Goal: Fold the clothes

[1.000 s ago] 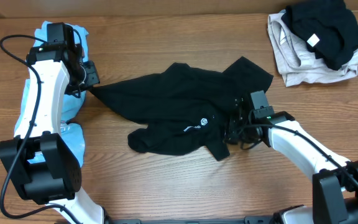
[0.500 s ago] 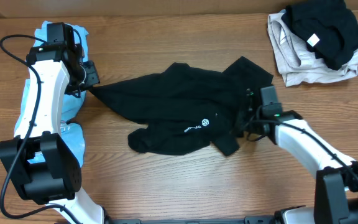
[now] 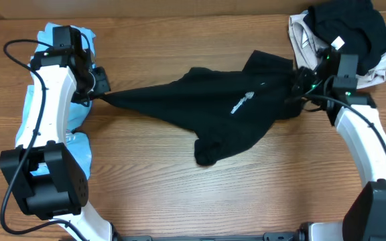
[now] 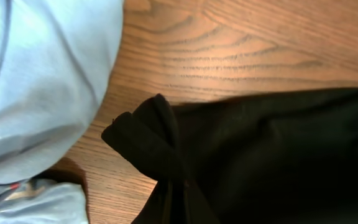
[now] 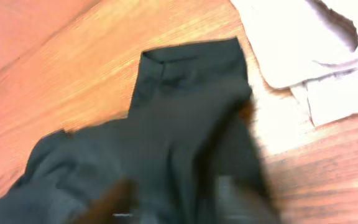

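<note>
The large black garment (image 3: pixel 213 110) with a small white logo (image 3: pixel 242 102) is stretched across the table between my two grippers. My left gripper (image 3: pixel 98 89) is shut on its left corner, seen bunched in the left wrist view (image 4: pixel 160 155), next to the light blue garment (image 3: pixel 69 114), which also shows in the left wrist view (image 4: pixel 36 81). My right gripper (image 3: pixel 303 86) is opening at the garment's right end, which fills the blurred right wrist view (image 5: pixel 185 143). A beige garment (image 3: pixel 317 67) with a black one (image 3: pixel 350 27) on it lies at the back right.
The wooden table (image 3: pixel 179 194) bears everything. The beige pile shows in the right wrist view (image 5: pixel 303 43) close to the black garment's corner. The left arm (image 3: pixel 45 100) stands over the blue garment.
My right gripper has moved up and to the right toward the beige pile, pulling the black garment's right end with it and drawing the cloth taut. The left gripper has stayed in place.
</note>
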`<state>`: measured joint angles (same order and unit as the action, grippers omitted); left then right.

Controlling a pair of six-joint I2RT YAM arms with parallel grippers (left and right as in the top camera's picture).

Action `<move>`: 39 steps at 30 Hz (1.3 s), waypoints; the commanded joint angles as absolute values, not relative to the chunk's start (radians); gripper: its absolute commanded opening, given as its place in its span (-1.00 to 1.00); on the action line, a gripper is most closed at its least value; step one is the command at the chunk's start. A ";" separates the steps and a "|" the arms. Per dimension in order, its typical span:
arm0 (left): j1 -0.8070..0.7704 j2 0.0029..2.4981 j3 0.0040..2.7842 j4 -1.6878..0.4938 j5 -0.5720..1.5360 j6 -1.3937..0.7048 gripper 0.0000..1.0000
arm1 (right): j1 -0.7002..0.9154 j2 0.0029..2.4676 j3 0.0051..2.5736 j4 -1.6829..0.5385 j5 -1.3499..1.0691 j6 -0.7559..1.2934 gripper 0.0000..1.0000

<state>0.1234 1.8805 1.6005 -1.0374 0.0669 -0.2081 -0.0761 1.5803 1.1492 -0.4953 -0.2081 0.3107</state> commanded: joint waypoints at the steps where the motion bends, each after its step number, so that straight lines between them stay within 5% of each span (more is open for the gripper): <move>1: 0.110 1.877 1.565 -1.023 0.078 -0.218 -0.91 | -0.069 1.573 1.208 -0.573 -0.285 0.258 0.96; 8: 0.109 1.877 1.552 -0.989 0.078 -0.218 -0.92 | 0.039 1.567 1.244 -0.841 -0.424 0.231 1.00; 14: 0.109 1.877 1.552 -0.975 0.075 -0.218 -0.92 | 0.306 1.568 1.214 -0.923 -0.245 0.175 0.94; 21: 0.109 1.877 1.551 -0.962 0.075 -0.218 -0.92 | 0.509 1.581 1.145 -0.825 -0.070 0.213 0.29; 39: 0.109 1.877 1.551 -0.954 0.071 -0.218 -0.92 | 0.741 1.695 1.098 -0.817 -0.033 0.132 0.59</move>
<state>0.1127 1.8805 1.5562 -0.9565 0.0715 -0.2081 0.7418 1.6619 1.1007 -0.8223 -0.0772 0.1581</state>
